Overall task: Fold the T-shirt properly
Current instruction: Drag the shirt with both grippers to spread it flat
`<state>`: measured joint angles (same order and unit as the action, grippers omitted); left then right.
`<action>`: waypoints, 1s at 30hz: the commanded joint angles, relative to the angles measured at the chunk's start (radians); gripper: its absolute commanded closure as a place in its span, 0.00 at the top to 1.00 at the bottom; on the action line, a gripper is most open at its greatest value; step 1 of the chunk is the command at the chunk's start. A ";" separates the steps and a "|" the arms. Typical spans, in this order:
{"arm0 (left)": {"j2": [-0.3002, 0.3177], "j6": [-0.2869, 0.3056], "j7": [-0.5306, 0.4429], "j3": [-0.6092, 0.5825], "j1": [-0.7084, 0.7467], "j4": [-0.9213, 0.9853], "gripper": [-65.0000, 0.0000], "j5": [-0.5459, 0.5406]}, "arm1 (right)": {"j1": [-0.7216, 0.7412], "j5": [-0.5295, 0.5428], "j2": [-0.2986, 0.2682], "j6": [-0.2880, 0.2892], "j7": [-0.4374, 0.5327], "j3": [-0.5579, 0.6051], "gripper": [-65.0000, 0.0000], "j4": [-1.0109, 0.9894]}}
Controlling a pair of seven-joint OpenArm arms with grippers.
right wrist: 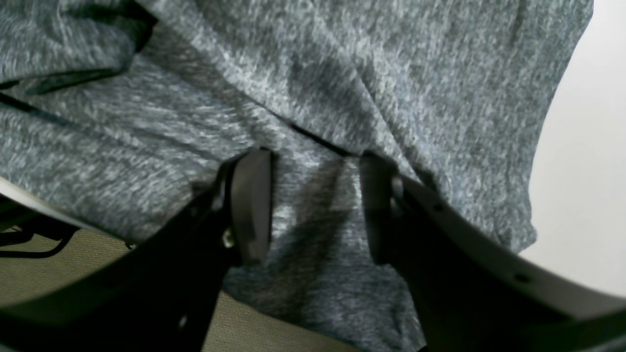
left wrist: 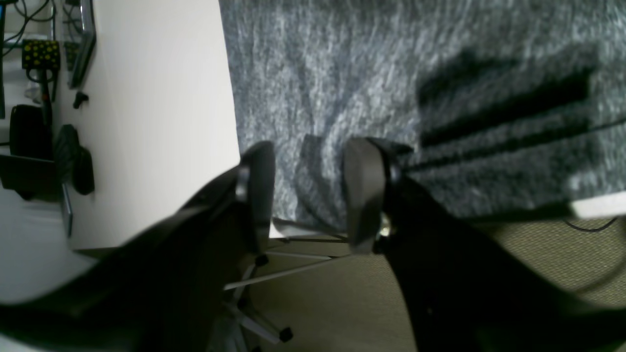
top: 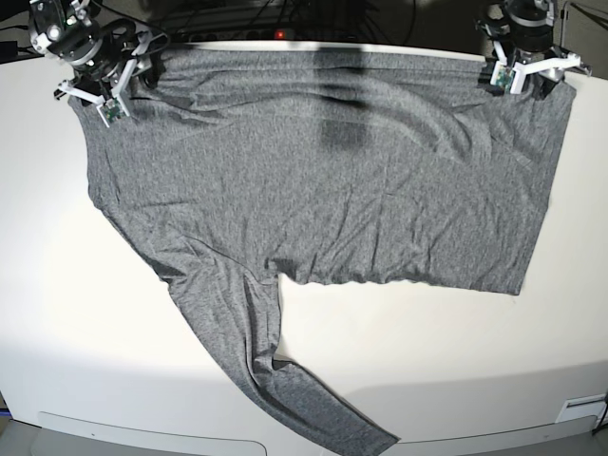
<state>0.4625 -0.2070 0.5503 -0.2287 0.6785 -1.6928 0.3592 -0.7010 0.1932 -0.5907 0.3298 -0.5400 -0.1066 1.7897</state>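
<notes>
The heather-grey T-shirt (top: 332,180) lies spread flat on the white table (top: 427,361), with one long sleeve (top: 247,351) trailing toward the front edge. My left gripper (top: 521,76) is at the shirt's far right corner. In the left wrist view the left gripper (left wrist: 310,193) has its jaws apart, with a puckered bit of the shirt (left wrist: 342,73) between them at the table's edge. My right gripper (top: 103,90) is at the far left corner. In the right wrist view the right gripper (right wrist: 313,210) also has its jaws apart, astride the shirt's (right wrist: 318,73) overhanging hem.
Bare white table (left wrist: 156,98) lies beside the shirt, also showing in the right wrist view (right wrist: 587,171). A chair base (left wrist: 259,293) stands on the carpet below the far edge. Cables and equipment (left wrist: 41,54) sit beyond the table, with more cables (top: 285,14) behind it.
</notes>
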 commanded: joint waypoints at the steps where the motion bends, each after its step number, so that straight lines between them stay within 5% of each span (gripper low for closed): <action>1: 0.000 0.079 0.134 -0.006 0.033 0.024 0.38 -0.097 | -0.011 -0.036 -0.016 -0.012 -0.056 -0.007 0.44 0.002; 30: 0.001 0.079 0.111 -0.006 -0.008 -0.230 0.38 -0.097 | 0.025 0.053 -0.016 -0.009 -0.060 -0.007 0.44 0.018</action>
<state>0.4564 -0.1223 0.6666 -0.2367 0.6666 -1.9068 0.2596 -0.6704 0.2611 -0.5934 0.3252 -0.5850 -0.1089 1.7981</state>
